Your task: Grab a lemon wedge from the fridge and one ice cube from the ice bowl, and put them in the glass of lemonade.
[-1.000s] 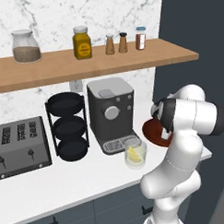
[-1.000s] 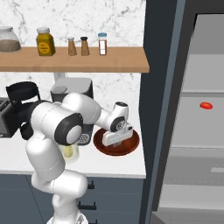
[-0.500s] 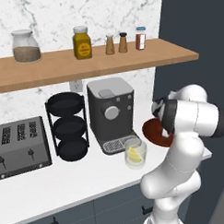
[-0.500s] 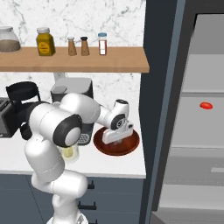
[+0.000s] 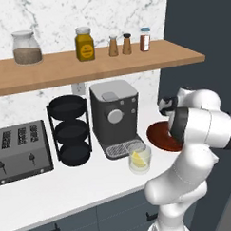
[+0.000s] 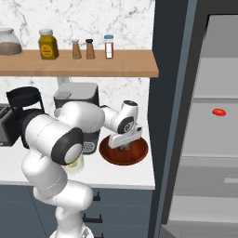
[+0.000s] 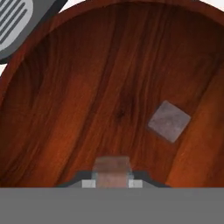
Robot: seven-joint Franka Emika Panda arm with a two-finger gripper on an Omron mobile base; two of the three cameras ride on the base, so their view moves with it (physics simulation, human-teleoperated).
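Far right of the right base view: the fridge, tall and dark grey, standing open, light grey shelves inside. On one shelf, a small flat red thing. No lemon to be seen in there.

Next to the fridge: the white worktop, with a grey coffee machine at the back.

On the worktop, close to the fridge: the ice bowl, round, shallow and red-brown. Just beside it, in front of the coffee machine: the glass of lemonade, short and clear. Inside the glass, a bit of bright yellow, most likely the lemon wedge. So the lemon part looks done.

Down low in the ice bowl: the tool, pointing at the wooden bottom. Closed tight, with a small pale ice cube pinched between its two tips. Hard to tell if that cube is up off the wood or touching it. A second ice cube lying loose in the bowl, a little way off to the side, not touched.

Done so far, by the look of it: lemon in the drink, one cube caught.

Left to do: lift the cube out of the bowl, carry it across to the glass, let go above the lemonade. A short trip, since the glass stands right by the bowl.
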